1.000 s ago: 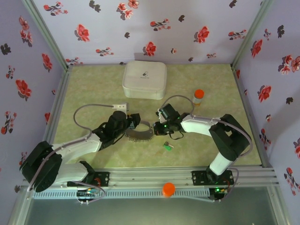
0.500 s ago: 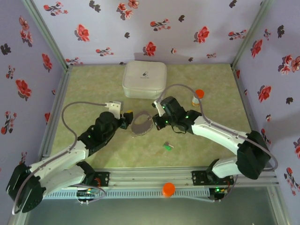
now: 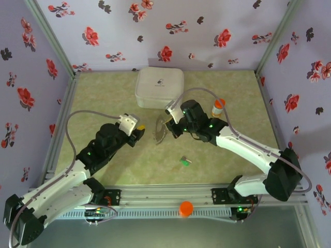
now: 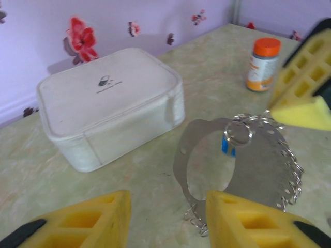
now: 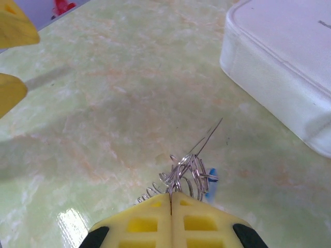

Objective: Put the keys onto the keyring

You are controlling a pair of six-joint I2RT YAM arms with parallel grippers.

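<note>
orange cap: a round orange cap [image 3: 185,208] sits on the grey metal rail along the near edge of the table.
green key: a small silver key with a green plastic head [image 3: 184,161] lies flat on the pale green marbled table [image 3: 243,98], a little in from the middle of the near edge and apart from both grippers.
left gripper: the left gripper [image 3: 139,132] has yellow ribbed fingers [image 4: 88,225] that stand apart with nothing gripped between them. it is left of the table's middle, points at the keyring and is a little apart from it.
right gripper: the right gripper [image 5: 170,199] is at the table's middle. its yellow fingers are pressed together on the keyring.
keyring: a large thin grey metal plate with a big oval hole and many small shiny rings along one side. it is at the middle of the table, between the two grippers, and stands on edge, not flat. if its low side touches the table, i cannot tell.
blue key: a small blue plastic head [image 4: 227,145] hangs from a small silver ring at the top of the plate; its blade is hidden.
bottle: a small bottle with an orange cap [image 3: 219,107] stands upright past the right gripper, toward the far right corner.
case: a white rounded square case [image 3: 159,88] lies at the middle of the far edge.
</note>
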